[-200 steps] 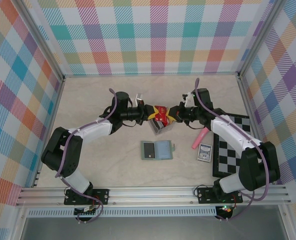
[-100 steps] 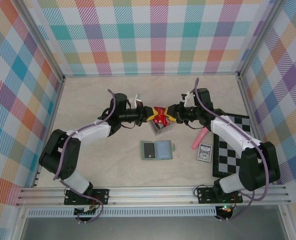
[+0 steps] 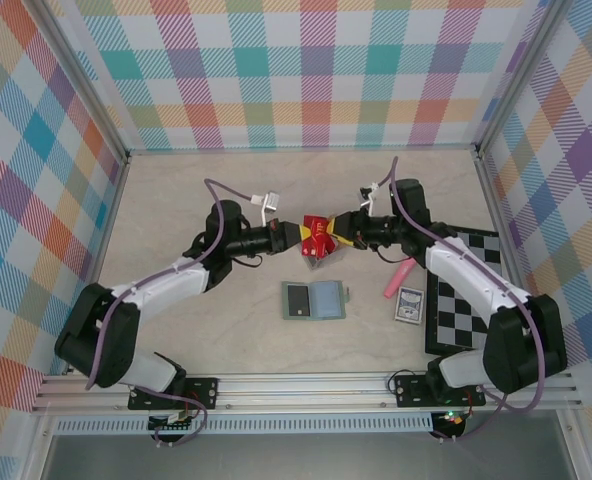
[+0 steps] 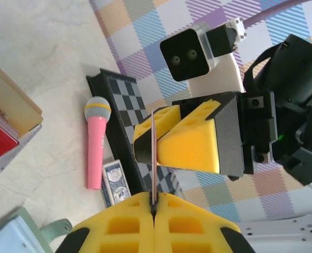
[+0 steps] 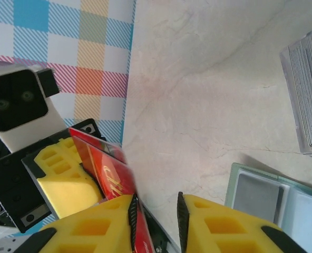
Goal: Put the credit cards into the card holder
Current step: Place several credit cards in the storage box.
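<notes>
A red credit card (image 3: pixel 319 234) hangs above the table between both grippers. My left gripper (image 3: pixel 296 236) is shut on its left edge; in the left wrist view the card (image 4: pixel 154 158) runs edge-on out of the closed jaws (image 4: pixel 154 203). My right gripper (image 3: pixel 339 233) is open around the card's other end, and the card (image 5: pixel 111 176) leans on one finger with a gap to the other. The sage-green card holder (image 3: pixel 314 300) lies open on the table below. More cards, tan and red (image 4: pixel 6 113), stand in the clear rack.
The clear card rack (image 3: pixel 316 260) stands just under the held card. To the right lie a pink stick (image 3: pixel 394 280), a blue playing-card box (image 3: pixel 409 305) and a chessboard (image 3: pixel 468 300). Checked walls enclose the table.
The left arm's elbow has swung out to the left and its gripper has drawn back slightly. The red card has risen a little between the two grippers.
</notes>
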